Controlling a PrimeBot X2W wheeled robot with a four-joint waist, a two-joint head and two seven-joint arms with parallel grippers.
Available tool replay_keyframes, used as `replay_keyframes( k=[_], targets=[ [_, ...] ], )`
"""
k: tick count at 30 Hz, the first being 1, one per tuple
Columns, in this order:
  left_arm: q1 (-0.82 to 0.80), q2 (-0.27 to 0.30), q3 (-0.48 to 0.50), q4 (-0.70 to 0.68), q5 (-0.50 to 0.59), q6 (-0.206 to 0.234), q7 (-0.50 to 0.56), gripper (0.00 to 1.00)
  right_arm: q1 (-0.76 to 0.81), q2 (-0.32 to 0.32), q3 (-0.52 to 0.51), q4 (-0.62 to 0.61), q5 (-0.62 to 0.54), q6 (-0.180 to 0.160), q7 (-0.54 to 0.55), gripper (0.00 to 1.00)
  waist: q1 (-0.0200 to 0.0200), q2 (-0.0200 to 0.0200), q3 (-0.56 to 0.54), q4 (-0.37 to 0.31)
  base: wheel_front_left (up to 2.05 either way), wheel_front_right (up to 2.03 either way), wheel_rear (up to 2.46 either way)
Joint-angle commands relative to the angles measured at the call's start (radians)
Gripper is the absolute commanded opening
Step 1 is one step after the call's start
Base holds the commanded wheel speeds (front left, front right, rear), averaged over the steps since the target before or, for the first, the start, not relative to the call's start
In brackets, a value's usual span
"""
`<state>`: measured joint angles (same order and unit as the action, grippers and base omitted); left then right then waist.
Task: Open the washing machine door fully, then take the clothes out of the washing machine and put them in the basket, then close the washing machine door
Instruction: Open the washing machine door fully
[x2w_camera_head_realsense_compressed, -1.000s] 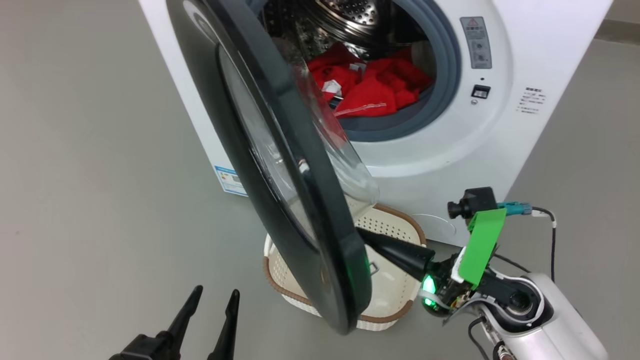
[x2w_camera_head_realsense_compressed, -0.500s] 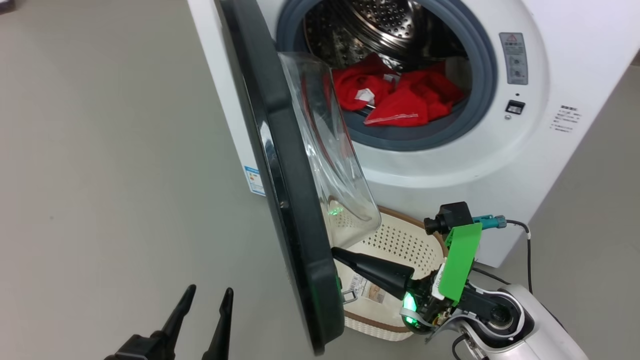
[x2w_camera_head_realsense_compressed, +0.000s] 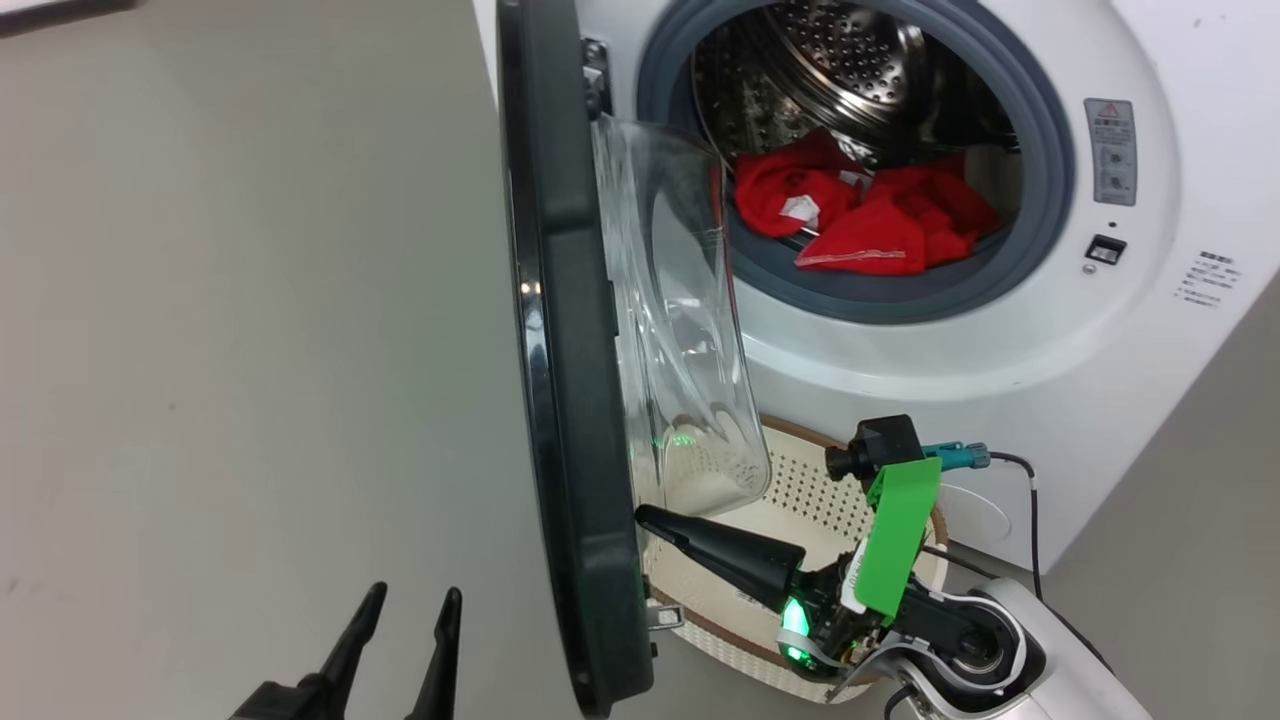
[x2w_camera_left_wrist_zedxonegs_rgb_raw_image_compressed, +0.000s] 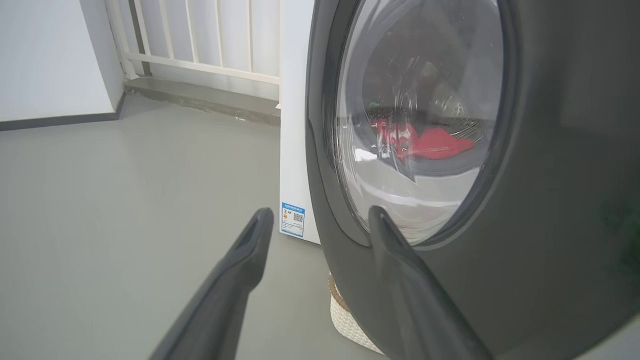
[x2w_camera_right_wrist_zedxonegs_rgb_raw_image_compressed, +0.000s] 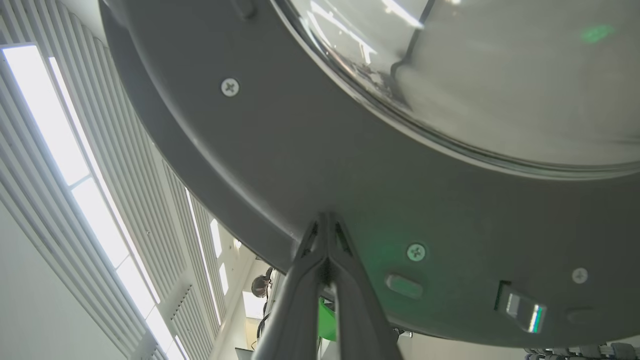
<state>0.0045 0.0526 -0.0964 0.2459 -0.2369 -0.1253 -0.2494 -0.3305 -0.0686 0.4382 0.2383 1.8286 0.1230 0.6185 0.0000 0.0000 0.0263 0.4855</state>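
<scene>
**Door swung out, edge-on to the head camera**

Edge-on in the head view: washing machine door (x2w_camera_head_realsense_compressed: 570, 400), standing out from the washing machine (x2w_camera_head_realsense_compressed: 1150, 330) at about a right angle. Long axis running top to bottom of that view, with the glass bowl (x2w_camera_head_realsense_compressed: 680, 330) bulging toward the robot's right. Red clothes (x2w_camera_head_realsense_compressed: 870, 215) heaped at the bottom of the steel drum (x2w_camera_head_realsense_compressed: 850, 60). Cream basket (x2w_camera_head_realsense_compressed: 800, 490) on the floor (x2w_camera_head_realsense_compressed: 250, 300) below the opening, partly behind the door's lower end.

Pinched together on nothing: right tool (x2w_camera_head_realsense_compressed: 648, 516), tip against the door's inner rim, over the basket. Spread wide and empty: left tool (x2w_camera_head_realsense_compressed: 415, 592), on the door's outer side, apart from it.

Left wrist view: glossy outer face, clothes visible through the glass, blue sticker (x2w_camera_left_wrist_zedxonegs_rgb_raw_image_compressed: 293, 220) at the machine's lower corner. Right wrist view: grey inner face with screws and latch (x2w_camera_right_wrist_zedxonegs_rgb_raw_image_compressed: 520, 310), fingertips touching the rim.
</scene>
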Motion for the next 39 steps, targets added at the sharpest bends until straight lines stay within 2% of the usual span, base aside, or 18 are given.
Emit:
replay_keyframes(
  k=[1, 17, 19, 20, 21, 22, 39],
  targets=[
    [-0.013, 0.007, 0.037, -0.022, 0.017, -0.005, -0.012, 1.0, -0.006, 0.018, 0.024, -0.036, 0.012, 0.008, -0.007, 0.0, 0.0, 0.0, -0.005, 0.012, 0.0, 0.0, 0.0],
    [-0.002, 0.002, 0.049, -0.034, 0.021, -0.005, -0.012, 1.0, -0.012, 0.018, 0.047, -0.033, 0.01, 0.008, -0.046, 0.02, 0.0, 0.0, -0.007, 0.016, 0.0, 0.0, 0.0],
    [-0.001, 0.002, 0.049, -0.034, 0.02, -0.005, -0.012, 1.0, -0.008, 0.018, 0.041, -0.031, -0.004, 0.008, -0.059, 0.37, 0.0, 0.0, -0.006, 0.01, 0.0, 0.0, 0.0],
    [-0.002, 0.002, 0.047, -0.034, 0.02, -0.005, -0.012, 1.0, -0.006, 0.018, 0.038, -0.03, -0.011, 0.008, -0.066, 0.47, 0.0, 0.0, -0.005, 0.007, 0.0, 0.0, 0.0],
    [-0.002, 0.002, 0.046, -0.034, 0.019, -0.005, -0.012, 1.0, -0.003, 0.018, 0.035, -0.029, -0.017, 0.008, -0.071, 0.71, 0.0, 0.0, -0.003, 0.003, 0.0, 0.0, 0.0],
    [-0.002, 0.002, 0.048, -0.035, 0.018, -0.005, -0.012, 1.0, 0.0, 0.018, 0.032, -0.026, -0.025, 0.008, -0.077, 0.99, 0.0, 0.0, -0.002, -0.002, 0.0, 0.0, 0.0],
    [-0.01, 0.001, 0.066, -0.037, 0.01, -0.005, -0.012, 1.0, 0.118, 0.007, -0.088, 0.046, -0.198, 0.008, -0.194, 1.0, 0.0, 0.0, 0.011, -0.065, 0.0, 0.0, 0.0]
  ],
)
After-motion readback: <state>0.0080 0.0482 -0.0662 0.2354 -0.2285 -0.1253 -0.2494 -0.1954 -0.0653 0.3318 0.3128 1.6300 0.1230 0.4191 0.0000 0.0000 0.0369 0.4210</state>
